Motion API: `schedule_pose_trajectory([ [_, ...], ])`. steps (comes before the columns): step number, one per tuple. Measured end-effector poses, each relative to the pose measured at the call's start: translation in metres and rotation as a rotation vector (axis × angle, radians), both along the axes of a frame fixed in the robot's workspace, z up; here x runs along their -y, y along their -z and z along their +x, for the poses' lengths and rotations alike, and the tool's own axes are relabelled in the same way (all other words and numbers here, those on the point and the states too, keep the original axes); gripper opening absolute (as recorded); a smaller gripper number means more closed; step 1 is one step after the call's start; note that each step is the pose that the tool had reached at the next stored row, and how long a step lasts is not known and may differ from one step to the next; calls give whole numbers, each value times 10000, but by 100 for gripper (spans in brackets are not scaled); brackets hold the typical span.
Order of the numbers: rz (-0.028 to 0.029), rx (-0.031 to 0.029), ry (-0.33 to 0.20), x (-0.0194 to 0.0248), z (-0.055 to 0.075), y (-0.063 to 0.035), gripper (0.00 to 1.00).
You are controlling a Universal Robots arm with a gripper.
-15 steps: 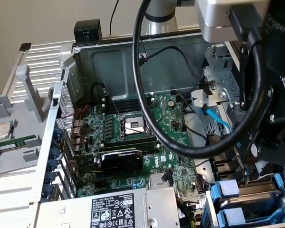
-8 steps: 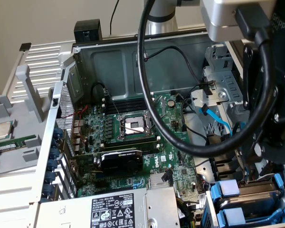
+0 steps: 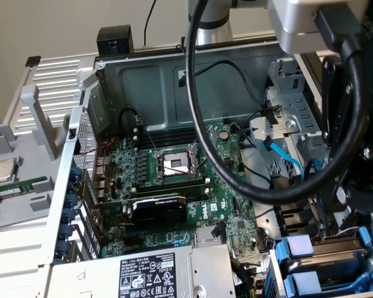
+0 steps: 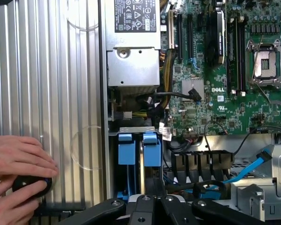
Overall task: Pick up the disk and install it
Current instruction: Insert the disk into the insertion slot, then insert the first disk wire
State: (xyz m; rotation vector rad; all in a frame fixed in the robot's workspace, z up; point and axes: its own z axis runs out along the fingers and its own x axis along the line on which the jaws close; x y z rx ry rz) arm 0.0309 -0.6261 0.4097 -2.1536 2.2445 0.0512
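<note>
The jaws are clear of the disk (image 4: 152, 149), which stands on edge in the drive bay (image 4: 136, 129), just beside a similar blue-framed drive (image 4: 126, 149); the motherboard (image 4: 210, 108) lies near, and a person's hand (image 4: 16, 164) rests well apart

The computer case (image 3: 143, 81) is grey sheet metal, dull and smooth on its inner walls. Beside it, the ribbed panel (image 4: 47, 93) has a satin sheen like brushed aluminium. On the case floor the motherboard (image 3: 224, 161) is green and slightly glossy, with a bright metal processor socket (image 3: 174, 164). At one end of the case, the power supply (image 4: 131, 61) is bare steel carrying a paper-like printed label (image 4: 136, 16). The blue carrier frames (image 4: 136, 149) look like smooth matt plastic, though shadow leaves that uncertain. The thick black cable (image 3: 191, 99) is rubbery with a soft shine. The thin blue cable (image 3: 283, 159) is glossy.
</note>
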Motion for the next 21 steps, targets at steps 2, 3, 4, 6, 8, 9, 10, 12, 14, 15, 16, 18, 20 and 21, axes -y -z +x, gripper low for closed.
schedule_pose_trajectory([
  [2, 0, 0, 0, 0, 6, -1, 11],
  [3, 1, 0, 0, 0, 6, 0, 11],
  [4, 0, 0, 0, 0, 6, 0, 11],
  [6, 0, 0, 0, 0, 6, -1, 11],
  [8, 1, 0, 0, 0, 6, 0, 11],
  [9, 0, 1, 0, 0, 6, 0, 11],
  [10, 0, 3, 0, 0, 6, 0, 11],
  [12, 1, 4, -1, 0, 6, 0, 11],
  [14, 0, 4, -1, 0, 6, -1, 12],
  [15, 0, 3, 0, 0, 5, 0, 18],
  [16, 1, 4, 0, 0, 6, 0, 24],
  [18, 0, 4, 0, 0, 6, 0, 30],
  [20, 1, 3, -1, 0, 6, 0, 36],
  [21, 1, 3, 0, 0, 5, 0, 42],
])
